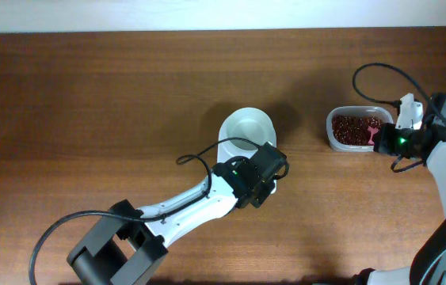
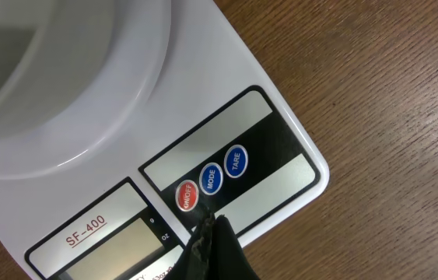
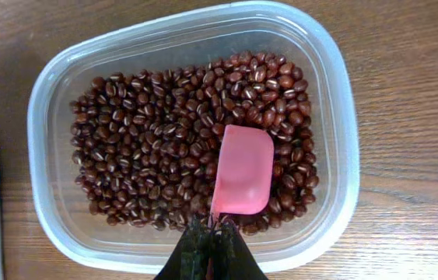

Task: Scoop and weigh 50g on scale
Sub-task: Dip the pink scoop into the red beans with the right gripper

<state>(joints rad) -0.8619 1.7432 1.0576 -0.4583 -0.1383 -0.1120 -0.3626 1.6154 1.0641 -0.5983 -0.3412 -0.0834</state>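
Brown wood-grain table (image 1: 88, 95) bears the scale (image 1: 246, 127) and tub (image 1: 328, 131).

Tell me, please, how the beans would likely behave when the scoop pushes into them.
The beans are small, loose ovals, so they probably roll and flow aside. Their glossy skins suggest they could slide off the smooth pink scoop easily.

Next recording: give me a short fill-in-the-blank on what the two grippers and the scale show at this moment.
1. The shut left gripper has its tip nearest the scale's button coloured ____.
2. The right gripper grips the pink scoop, which lies over the ____ in the clear tub.
3. The white bowl on the scale is ____.
Missing words: red; beans; empty.
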